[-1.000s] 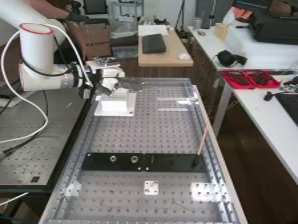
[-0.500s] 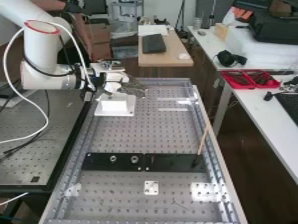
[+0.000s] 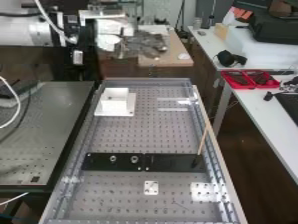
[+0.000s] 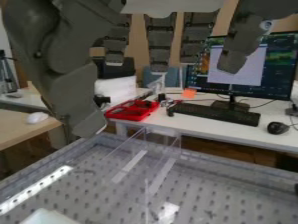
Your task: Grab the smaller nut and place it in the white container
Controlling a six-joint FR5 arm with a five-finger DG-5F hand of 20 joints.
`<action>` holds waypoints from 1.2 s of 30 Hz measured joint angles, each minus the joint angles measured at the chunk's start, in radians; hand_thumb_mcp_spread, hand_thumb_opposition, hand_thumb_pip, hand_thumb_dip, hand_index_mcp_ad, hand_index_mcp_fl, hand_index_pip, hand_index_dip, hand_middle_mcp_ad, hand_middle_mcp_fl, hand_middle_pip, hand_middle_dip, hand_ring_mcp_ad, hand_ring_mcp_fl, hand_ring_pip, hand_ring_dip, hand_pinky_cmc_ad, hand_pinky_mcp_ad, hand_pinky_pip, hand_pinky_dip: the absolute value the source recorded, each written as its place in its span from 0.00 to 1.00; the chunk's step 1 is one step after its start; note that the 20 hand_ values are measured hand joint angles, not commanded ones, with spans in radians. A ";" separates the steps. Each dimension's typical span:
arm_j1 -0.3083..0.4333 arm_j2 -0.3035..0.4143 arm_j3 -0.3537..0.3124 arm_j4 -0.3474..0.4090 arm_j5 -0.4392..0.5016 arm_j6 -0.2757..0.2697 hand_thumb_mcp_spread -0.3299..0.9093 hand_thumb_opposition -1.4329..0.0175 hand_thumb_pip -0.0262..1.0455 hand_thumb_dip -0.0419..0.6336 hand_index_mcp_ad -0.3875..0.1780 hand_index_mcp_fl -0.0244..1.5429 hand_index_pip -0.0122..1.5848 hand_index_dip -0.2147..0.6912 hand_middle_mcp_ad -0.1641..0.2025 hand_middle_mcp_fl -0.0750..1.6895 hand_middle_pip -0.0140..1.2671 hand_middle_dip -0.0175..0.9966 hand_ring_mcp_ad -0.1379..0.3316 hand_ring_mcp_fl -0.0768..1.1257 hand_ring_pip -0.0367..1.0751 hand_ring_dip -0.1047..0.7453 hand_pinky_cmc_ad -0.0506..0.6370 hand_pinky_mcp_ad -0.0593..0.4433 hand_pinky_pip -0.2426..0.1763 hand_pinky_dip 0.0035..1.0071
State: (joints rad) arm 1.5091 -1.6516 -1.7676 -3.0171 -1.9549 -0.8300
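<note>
From where I sit, the perforated counter [image 3: 153, 135] runs away from me in the high view, framed by raised edges. My arm [image 3: 26, 32] comes in from the left, and its hand [image 3: 141, 45] appears past the counter's far edge, with fingers extended and spread apart, the thumb standing away from them. Across the near half lies the flat black bar [image 3: 176, 164]; a thin wooden stick [image 3: 203, 137] rises at a slant from its right end, by the right edge. I have the white container [image 3: 117, 105] on its white base, near the far left corner. On the bar stand the bearing [image 3: 134, 159] and, just left of it, the larger nut [image 3: 113, 158]; I can't tell where the smaller nut is
</note>
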 joint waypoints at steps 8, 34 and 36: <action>-0.026 0.068 0.129 -0.093 0.217 0.058 0.49 0.45 0.64 0.39 0.43 0.04 0.07 0.63 0.65 0.10 0.10 0.26 0.57 0.06 0.11 0.26 0.55 0.67 0.52 0.15; -0.051 0.018 0.231 -0.166 0.362 0.155 0.46 0.47 0.57 0.30 0.46 0.05 0.07 0.62 0.65 0.10 0.10 0.26 0.58 0.06 0.12 0.26 0.58 0.67 0.46 0.17; -0.050 0.016 0.231 -0.166 0.364 0.156 0.46 0.47 0.57 0.30 0.46 0.05 0.07 0.62 0.65 0.10 0.10 0.26 0.58 0.06 0.12 0.26 0.58 0.67 0.46 0.17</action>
State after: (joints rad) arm 1.4589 -1.6357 -1.5362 -3.1835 -1.5912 -0.6738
